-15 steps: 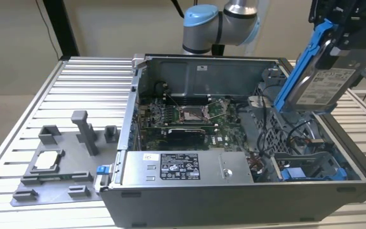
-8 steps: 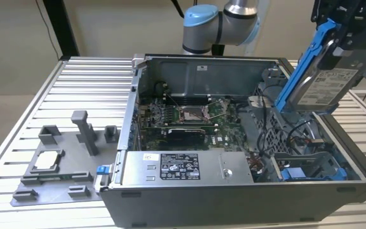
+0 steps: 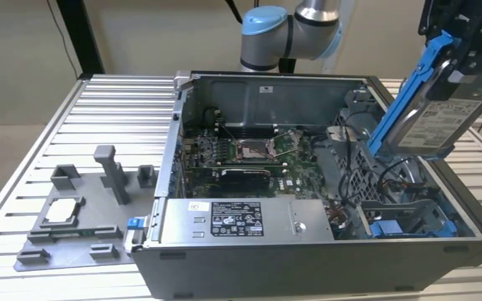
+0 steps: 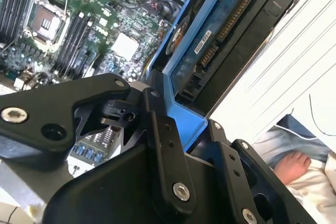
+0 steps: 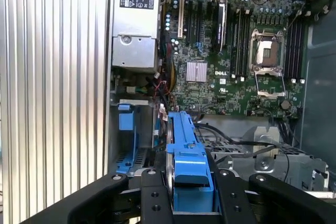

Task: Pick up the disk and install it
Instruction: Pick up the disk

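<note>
The gripper [image 3: 463, 50] hangs at the exterior view's right, its fingers [image 5: 153, 203] pinching one end of the blue-railed disk [image 3: 438, 119], tilted on edge above the open computer case [image 3: 308, 263], seemingly to line it up with the drive bay [image 3: 408, 219] beneath.

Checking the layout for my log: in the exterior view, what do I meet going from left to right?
chip → power supply → disk, raised above the open case
</note>
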You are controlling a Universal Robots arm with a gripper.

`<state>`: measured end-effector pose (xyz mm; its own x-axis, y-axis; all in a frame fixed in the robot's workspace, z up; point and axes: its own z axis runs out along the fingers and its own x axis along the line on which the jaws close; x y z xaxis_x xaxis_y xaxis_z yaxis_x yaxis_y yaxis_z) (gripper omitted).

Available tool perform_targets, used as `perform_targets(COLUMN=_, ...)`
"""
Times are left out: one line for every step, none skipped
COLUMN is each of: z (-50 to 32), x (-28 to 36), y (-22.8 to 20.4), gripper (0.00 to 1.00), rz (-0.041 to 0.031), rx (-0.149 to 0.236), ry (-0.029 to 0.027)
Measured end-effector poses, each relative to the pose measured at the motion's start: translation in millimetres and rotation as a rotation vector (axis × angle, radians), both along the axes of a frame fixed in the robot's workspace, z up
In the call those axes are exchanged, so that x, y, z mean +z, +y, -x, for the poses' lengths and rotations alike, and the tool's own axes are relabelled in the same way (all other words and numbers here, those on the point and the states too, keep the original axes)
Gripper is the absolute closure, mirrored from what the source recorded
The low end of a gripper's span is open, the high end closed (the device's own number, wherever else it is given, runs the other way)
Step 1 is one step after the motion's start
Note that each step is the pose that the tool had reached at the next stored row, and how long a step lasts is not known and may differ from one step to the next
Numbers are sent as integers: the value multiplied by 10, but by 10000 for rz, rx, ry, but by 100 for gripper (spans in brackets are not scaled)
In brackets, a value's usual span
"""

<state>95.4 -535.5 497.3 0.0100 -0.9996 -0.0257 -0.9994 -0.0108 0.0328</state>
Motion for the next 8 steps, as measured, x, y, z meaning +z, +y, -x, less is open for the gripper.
perform_targets(z=0, x=0, y=-15, gripper=100, rz=0, rx=-30, ry=0)
perform_targets(z=0, x=0, y=-33, gripper=100, rz=0, rx=-63, ry=0)
perform_targets(z=0, x=0, y=-53, gripper=100, rz=0, rx=-95, ry=1)
perform_targets(z=0, x=0, y=-72, gripper=100, rz=0, rx=-125, ry=1)
perform_targets(z=0, x=0, y=-92, gripper=100, rz=0, rx=-151, ry=1)
perform_targets(z=0, x=0, y=-111, gripper=100, rz=0, rx=-176, ry=1)
perform_targets(z=0, x=0, y=-128, gripper=100, rz=-1, rx=-201, ry=1)
perform_targets(z=0, x=0, y=-142, gripper=100, rz=-2, rx=-222, ry=1)
